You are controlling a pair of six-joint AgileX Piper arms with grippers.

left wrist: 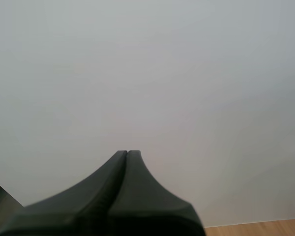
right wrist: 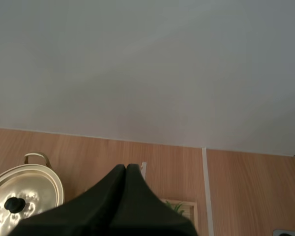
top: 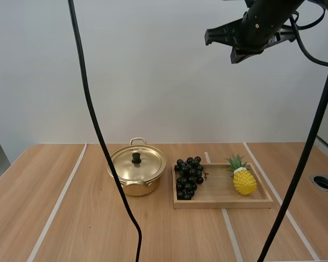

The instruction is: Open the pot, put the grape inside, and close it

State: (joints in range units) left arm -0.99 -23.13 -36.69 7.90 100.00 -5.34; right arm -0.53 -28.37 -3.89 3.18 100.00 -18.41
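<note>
Wood-grain table (top: pixel 71 218) bears round golden pot (top: pixel 136 173), clustered dark grapes (top: pixel 189 177).

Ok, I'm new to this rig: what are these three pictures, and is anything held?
It is a robot with two arms. One picture looks down over the table from behind the arms; the other two come from a camera on each wrist. The dark wedge in each is that arm's grasping part: the left end effector and the right end effector, both shut on nothing. On the table stand a pot with its lid on and a tray holding grapes and a pineapple.
</note>
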